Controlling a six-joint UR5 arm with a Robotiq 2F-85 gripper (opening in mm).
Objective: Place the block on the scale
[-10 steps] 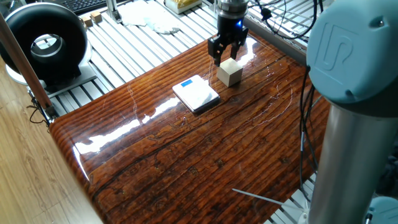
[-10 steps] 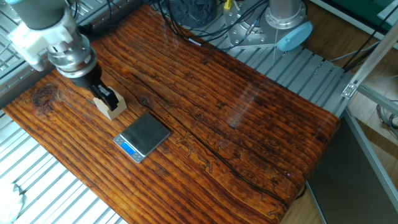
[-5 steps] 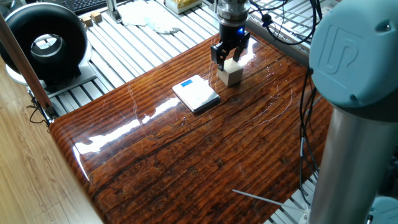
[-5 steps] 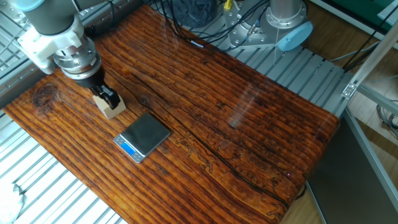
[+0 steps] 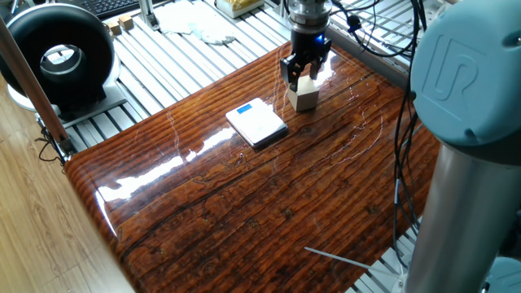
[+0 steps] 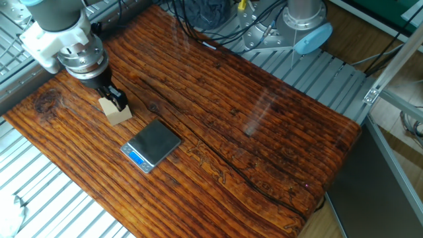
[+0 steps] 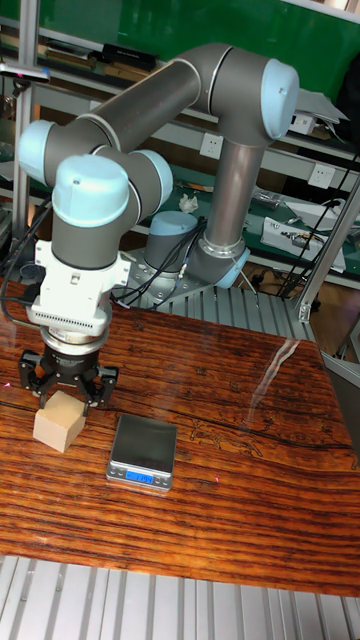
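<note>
The wooden table (image 5: 244,195) carries the whole scene, its glossy striped top bare except for two small items near one end. Above that end, the arm (image 7: 150,130) folds down from its base so that the wrist points straight at the tabletop, the tool held vertical. Over the last second it has sunk from just above the cube to its level, shifting slightly away from the pad; the approach looks finished and the grasp is the step in hand, with the lift and carry not yet begun.

The scale (image 5: 256,123) lies flat just beside the cube, its blue rectangle at the edge away from the arm's base, nothing on it; it has not moved. The block (image 6: 116,112) sits on the table, apart from the pad, slightly turned and nudged from where it was.

The gripper (image 6: 114,100) now straddles the upper part of the block, dark fingers (image 7: 98,388) reaching down past its top edge. The jaws stand spread on either side of the cube; from these views one cannot tell whether they already press on its faces or still leave a gap, though the block rests on the wood
</note>
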